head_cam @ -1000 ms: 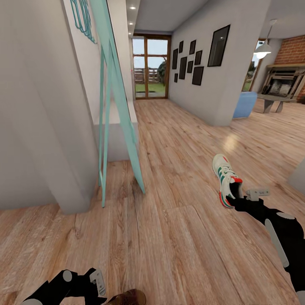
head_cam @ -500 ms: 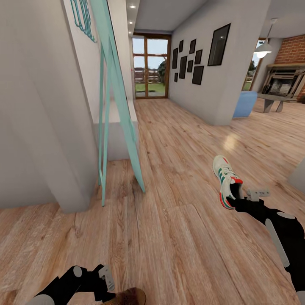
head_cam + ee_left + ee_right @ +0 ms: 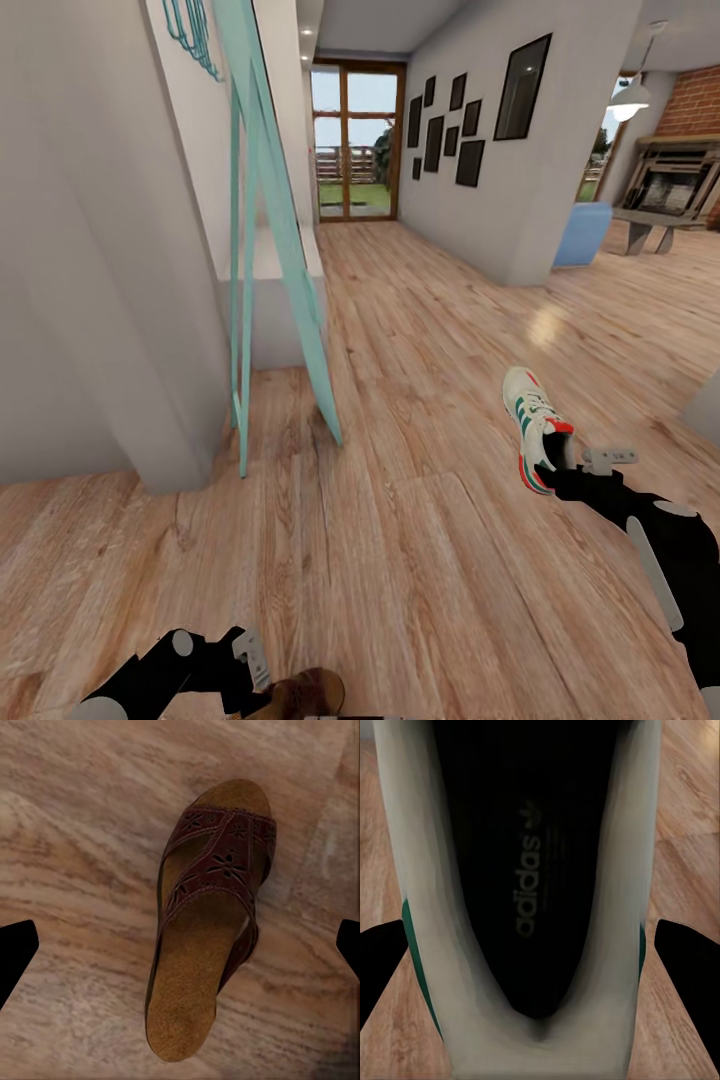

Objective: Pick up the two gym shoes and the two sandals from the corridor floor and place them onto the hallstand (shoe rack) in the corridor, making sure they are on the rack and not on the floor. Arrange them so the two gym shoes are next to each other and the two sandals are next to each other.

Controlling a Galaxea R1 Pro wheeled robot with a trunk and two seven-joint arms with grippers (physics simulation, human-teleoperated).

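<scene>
The corridor floor (image 3: pixel 420 560) under me looks like warm wood-plank laminate, grain and knots plain, with a soft sheen at the right of the head frame. At mid-right I see the gym shoe (image 3: pixel 535 428): smooth white leather-like upper, cloth laces; its dark lining (image 3: pixel 536 862) looks matt in the right wrist view. The sandal (image 3: pixel 210 922) looks like dull brown leather with punched flower cut-outs and stitched edges over a grainy, cork-like tan footbed (image 3: pixel 187 997)
</scene>
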